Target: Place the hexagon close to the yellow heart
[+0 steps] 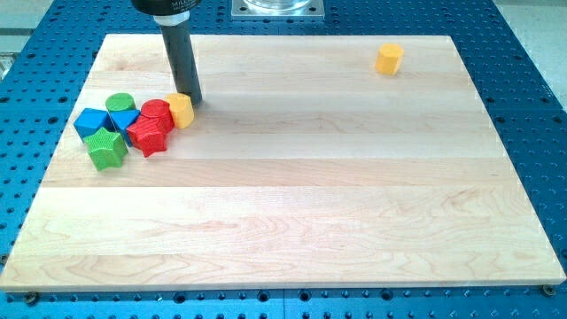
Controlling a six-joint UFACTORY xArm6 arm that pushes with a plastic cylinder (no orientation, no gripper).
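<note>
Tip (192,98) bare, holding nothing — touching top-right edge of yellow block (181,111) in left cluster, likely set to shove it. Other yellow block (388,58) far off, top right — shapes unclear.

Rod (180,53) cut off by top edge; red blocks (152,124) overlapping near worktop's left edge, shapes unclear; blue block (92,121) partly hidden

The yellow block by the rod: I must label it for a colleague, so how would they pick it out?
Find the wooden board, then the cluster of blocks near its left edge. On the cluster's right end, touching the red blocks, sits the yellow block, right beside my tip. It is the cluster's only yellow piece; the other yellow block sits alone, top right.
</note>
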